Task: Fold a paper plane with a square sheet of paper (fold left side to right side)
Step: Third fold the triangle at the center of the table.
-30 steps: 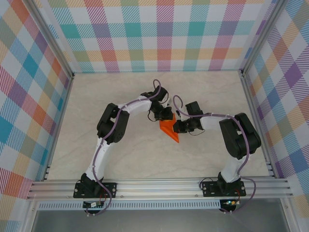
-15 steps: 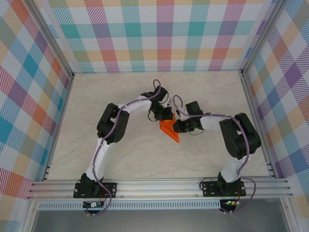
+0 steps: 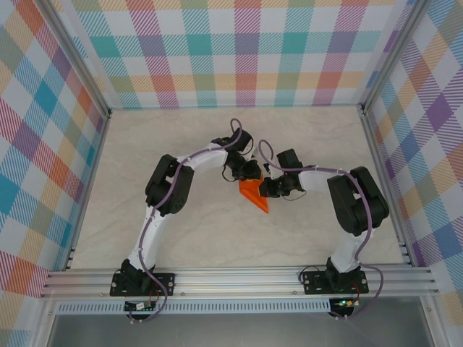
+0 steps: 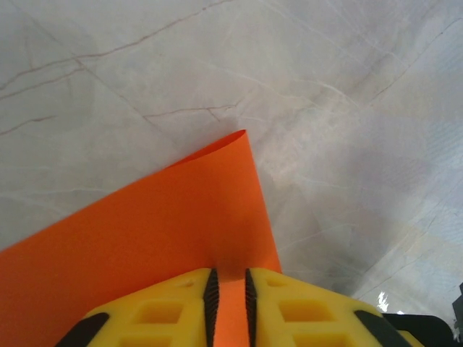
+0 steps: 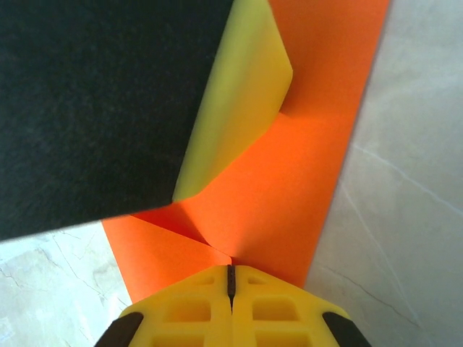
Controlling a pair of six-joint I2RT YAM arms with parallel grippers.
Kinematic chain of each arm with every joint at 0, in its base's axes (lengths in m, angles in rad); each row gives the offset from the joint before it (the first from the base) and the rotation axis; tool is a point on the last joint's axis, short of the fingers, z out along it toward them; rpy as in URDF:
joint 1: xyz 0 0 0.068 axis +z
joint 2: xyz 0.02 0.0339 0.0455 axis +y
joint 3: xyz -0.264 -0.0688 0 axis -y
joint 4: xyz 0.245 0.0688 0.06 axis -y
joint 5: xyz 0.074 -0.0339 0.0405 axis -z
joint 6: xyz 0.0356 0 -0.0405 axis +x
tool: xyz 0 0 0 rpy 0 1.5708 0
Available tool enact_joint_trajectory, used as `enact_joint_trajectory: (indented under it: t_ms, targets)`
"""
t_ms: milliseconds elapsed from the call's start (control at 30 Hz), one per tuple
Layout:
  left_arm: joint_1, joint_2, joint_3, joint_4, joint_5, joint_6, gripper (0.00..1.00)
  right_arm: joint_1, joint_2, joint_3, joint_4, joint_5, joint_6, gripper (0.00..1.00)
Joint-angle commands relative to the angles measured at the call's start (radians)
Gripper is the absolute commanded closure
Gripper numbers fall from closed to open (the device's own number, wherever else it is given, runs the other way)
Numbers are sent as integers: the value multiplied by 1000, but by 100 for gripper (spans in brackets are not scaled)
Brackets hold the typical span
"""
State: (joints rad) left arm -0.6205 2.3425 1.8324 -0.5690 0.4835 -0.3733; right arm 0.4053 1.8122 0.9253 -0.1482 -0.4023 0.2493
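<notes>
Top view: the folded paper [image 3: 255, 194] lies mid-table [image 3: 181, 231]; the right arm [image 3: 340, 189] has edged slightly left since before.

Left wrist: the left gripper [image 4: 228, 285] is opening at the paper's edge, and the paper is cut off at the frame's lower left.

Right wrist: the right gripper [image 5: 230, 278] is clamped on a crease, and the left gripper's dark bulk hides the paper's upper left.

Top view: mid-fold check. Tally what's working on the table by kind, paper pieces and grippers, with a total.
orange paper: 1
grippers: 2 (left gripper, right gripper)
Total: 3
</notes>
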Motion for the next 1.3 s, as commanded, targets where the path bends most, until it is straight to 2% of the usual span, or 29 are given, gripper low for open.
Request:
enact_joint_trajectory:
  t_ms: [0, 267, 400, 467, 567, 700, 800, 933, 1033, 1267]
  targets:
    - [1, -18, 40, -105, -25, 17, 76, 1, 56, -17, -69, 27, 13, 100]
    - [71, -8, 120, -124, 55, -2, 67, 15, 61, -14, -77, 41, 8, 100]
    - [101, -27, 138, -140, 73, 0, 70, 17, 60, -14, -76, 43, 8, 100]
    - [105, -69, 90, -132, 65, 9, 75, 18, 58, -15, -76, 42, 7, 100]
    - [105, -182, -107, -4, 93, -23, 86, 17, 56, -17, -75, 40, 7, 100]
    - [101, -316, -356, 164, 129, -94, 91, 18, 57, -18, -72, 37, 6, 100]
    - [77, -374, -462, 267, 164, -143, 92, 17, 61, -14, -74, 38, 4, 100]
    - [28, -377, -492, 330, 191, -165, 92, 18, 60, -14, -75, 39, 4, 100]
    - [-4, -350, -481, 339, 172, -174, 92, 18, 62, -14, -73, 39, 2, 100]
    - [-19, -294, -450, 300, 116, -164, 92, 20, 60, -13, -77, 39, 1, 100]
